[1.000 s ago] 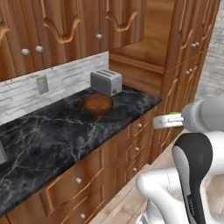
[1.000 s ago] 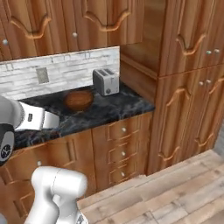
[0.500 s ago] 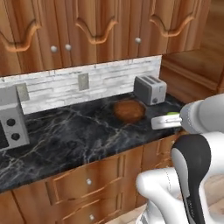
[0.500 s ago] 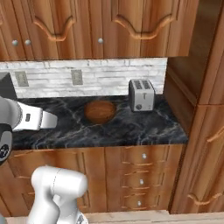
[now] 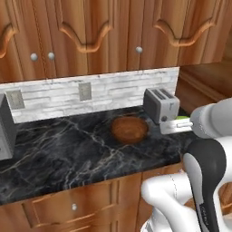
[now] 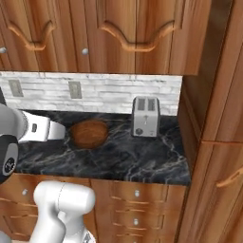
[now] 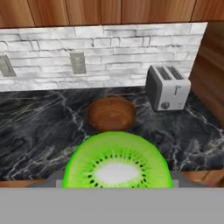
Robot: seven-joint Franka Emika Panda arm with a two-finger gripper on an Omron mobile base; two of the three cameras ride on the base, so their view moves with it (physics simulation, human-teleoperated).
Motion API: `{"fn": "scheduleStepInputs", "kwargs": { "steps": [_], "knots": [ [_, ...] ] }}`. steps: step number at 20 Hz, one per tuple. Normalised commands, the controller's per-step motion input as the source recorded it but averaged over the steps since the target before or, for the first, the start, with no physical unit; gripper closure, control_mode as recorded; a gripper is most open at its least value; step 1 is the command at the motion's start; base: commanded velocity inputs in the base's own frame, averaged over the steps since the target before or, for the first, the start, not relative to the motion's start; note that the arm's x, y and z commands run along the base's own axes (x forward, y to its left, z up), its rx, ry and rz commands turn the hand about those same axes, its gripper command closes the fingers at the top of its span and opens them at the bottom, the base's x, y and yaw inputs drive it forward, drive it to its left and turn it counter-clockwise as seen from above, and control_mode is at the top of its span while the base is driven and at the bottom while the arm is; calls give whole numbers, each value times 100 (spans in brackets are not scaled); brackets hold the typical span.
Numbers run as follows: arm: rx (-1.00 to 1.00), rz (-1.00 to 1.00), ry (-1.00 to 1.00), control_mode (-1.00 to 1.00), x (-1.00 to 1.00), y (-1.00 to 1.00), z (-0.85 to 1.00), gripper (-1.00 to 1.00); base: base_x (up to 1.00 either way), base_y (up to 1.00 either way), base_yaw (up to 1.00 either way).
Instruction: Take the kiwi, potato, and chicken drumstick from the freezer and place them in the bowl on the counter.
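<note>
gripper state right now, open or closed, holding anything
Gripper: closed on the kiwi, cut face toward the hand camera, with the bowl on the counter ahead of it.

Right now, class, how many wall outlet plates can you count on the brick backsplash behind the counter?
2. One outlet plate sits above the counter left of the bowl; the other is further left, near the grey appliance. More may lie outside the frame.

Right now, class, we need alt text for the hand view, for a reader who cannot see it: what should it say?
A halved kiwi, its green cut face toward the camera, is held close in the foreground. Beyond it an empty wooden bowl sits on the black marble counter, with a silver toaster to its right against a pale brick backsplash.
</note>
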Motion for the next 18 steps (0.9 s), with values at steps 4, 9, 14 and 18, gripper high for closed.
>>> {"fn": "scheduleStepInputs", "kwargs": {
  "steps": [4,9,14,18],
  "knots": [
    [0,0,0,100,0,0,0,100,44,-15,27],
    [0,0,0,100,0,0,0,100,32,-15,21],
    [0,0,0,100,0,0,0,100,23,-28,10],
    [1,0,0,-100,10,-5,-8,100,20,-19,0]
  ]
}}
